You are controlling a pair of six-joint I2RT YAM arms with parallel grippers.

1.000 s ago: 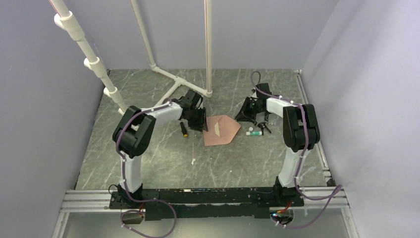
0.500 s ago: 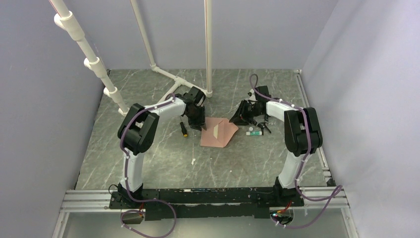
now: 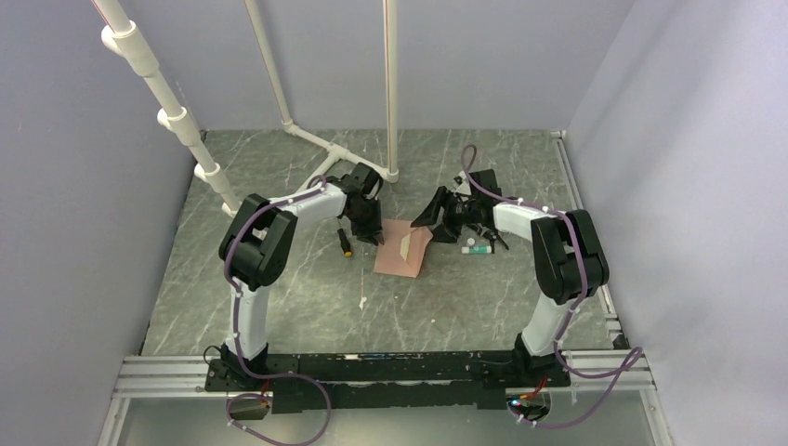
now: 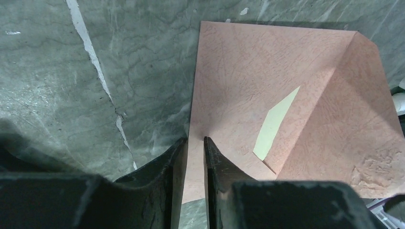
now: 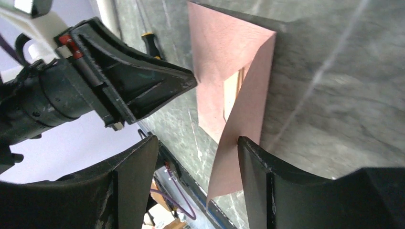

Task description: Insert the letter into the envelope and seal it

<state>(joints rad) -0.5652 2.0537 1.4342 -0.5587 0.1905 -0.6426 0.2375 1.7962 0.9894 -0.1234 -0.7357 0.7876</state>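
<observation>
Envelope (image 3: 401,253): flat on table (image 3: 307,279), flap (image 5: 248,109) half-raised. Letter (image 4: 276,123): pale sliver inside envelope mouth. Paper likely light, floppy, crease-prone; take by edges. Left gripper (image 4: 190,145): slightly open at envelope's left edge. Right gripper (image 5: 197,140): spread wide, empty, at flap.

A: Left arm (image 3: 256,249), pose?
B: Elbow raised, forearm reaching forward and inward, wrist pitched down. Left gripper (image 4: 194,141) low at the table, fingers nearly together with only a slim gap.
A: Right arm (image 3: 565,243)?
B: Elbow high, forearm angled inward toward the left one. Right gripper (image 5: 197,143) spread wide and held low, near the left gripper but not touching.
</observation>
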